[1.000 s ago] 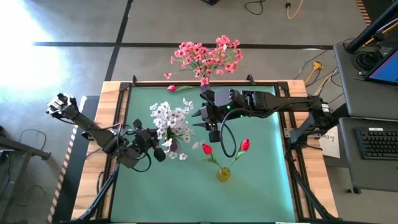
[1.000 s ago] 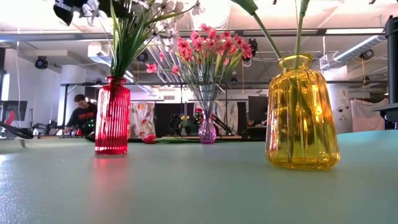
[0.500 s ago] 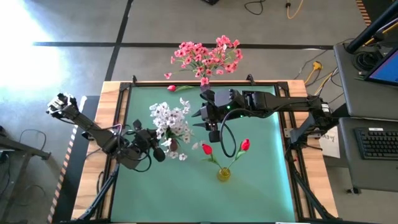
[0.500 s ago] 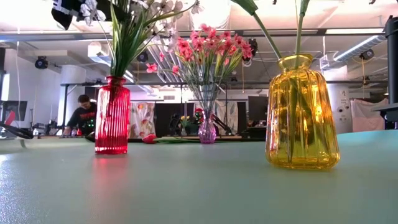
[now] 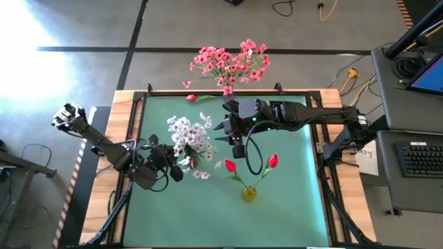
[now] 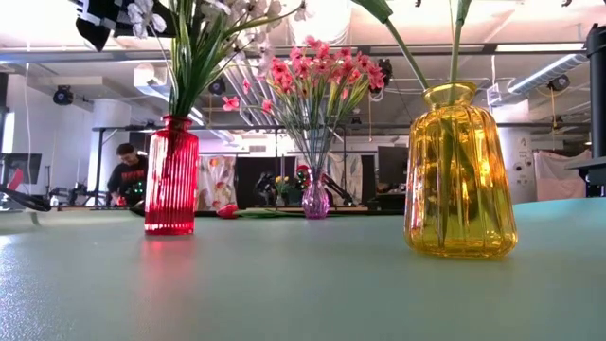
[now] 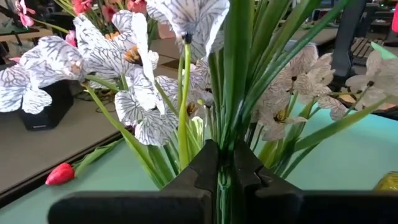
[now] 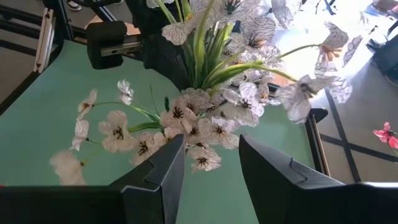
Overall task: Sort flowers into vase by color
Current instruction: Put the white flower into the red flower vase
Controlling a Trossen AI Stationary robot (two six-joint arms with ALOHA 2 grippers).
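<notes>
Above the red vase [image 6: 171,176], the left end effector [image 7: 225,163] is clamping white flower stems [image 7: 226,93], having shifted slightly leftward, while the right end effector [image 8: 211,163] is waiting part-open nearby.

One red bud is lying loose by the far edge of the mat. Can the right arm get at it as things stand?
Probably yes. The right gripper is open and empty, and the loose red bud lies on bare mat nearby, between the white flowers and pink flowers. The left gripper is shut on white stems.

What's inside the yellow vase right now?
Two green stems stand in the yellow vase, carrying the red buds. The amber ribbed glass blurs their lower ends, so the vase bottom cannot be made out.
</notes>
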